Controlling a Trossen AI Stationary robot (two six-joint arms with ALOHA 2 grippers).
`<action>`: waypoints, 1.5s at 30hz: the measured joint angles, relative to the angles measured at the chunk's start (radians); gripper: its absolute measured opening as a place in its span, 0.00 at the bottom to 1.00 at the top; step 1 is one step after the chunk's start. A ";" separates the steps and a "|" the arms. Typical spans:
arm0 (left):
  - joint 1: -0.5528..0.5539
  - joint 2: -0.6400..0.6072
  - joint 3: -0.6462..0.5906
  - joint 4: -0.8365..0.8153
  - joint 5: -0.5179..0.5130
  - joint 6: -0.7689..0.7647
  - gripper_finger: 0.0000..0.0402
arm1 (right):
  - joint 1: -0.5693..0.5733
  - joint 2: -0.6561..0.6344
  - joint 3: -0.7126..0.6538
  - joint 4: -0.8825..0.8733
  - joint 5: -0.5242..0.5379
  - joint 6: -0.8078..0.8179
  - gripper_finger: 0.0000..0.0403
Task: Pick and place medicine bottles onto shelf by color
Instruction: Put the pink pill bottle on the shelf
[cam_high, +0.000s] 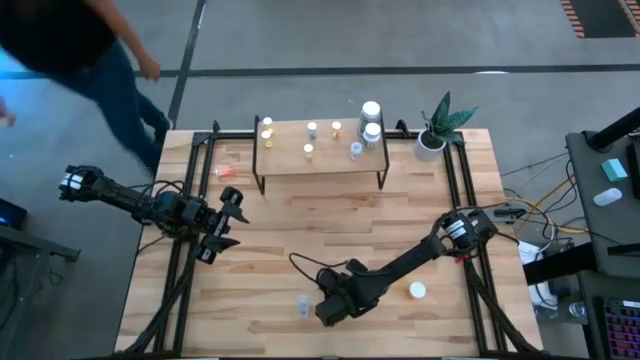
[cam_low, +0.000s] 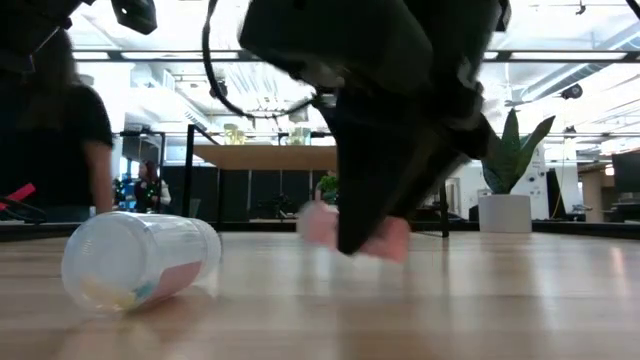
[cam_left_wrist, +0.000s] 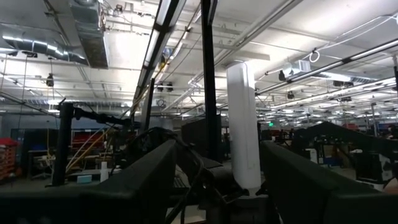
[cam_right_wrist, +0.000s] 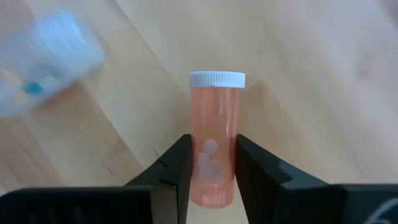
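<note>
The right gripper (cam_right_wrist: 211, 171) is low over the tabletop (cam_right_wrist: 323, 74), its 2 fingers (cam_right_wrist: 171, 168) narrowed against both sides of an orange bottle (cam_right_wrist: 214, 140) lying between them, white cap pointing away. A clear bottle (cam_right_wrist: 43, 59) lies nearby, off the fingers. The left gripper (cam_high: 225, 222), raised, fingers wide, holds nothing. The shelf (cam_high: 320, 150) stands well beyond the fingers.

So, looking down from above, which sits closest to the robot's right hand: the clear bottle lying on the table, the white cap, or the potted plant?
From the right hand:
1. Clear bottle, just beside it.
2. White cap, farther along the table's near side.
3. Potted plant, at the far corner.
</note>
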 joint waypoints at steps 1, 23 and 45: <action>0.000 0.000 0.000 0.000 0.000 0.000 0.54 | 0.000 -0.005 0.000 0.009 0.019 -0.009 0.24; 0.000 0.000 0.000 0.001 0.000 0.001 0.54 | -0.148 -0.374 -0.482 0.844 0.310 -0.506 0.24; 0.000 0.001 0.001 0.001 0.000 0.003 0.54 | -0.353 -0.331 -0.725 1.797 0.685 -1.215 0.24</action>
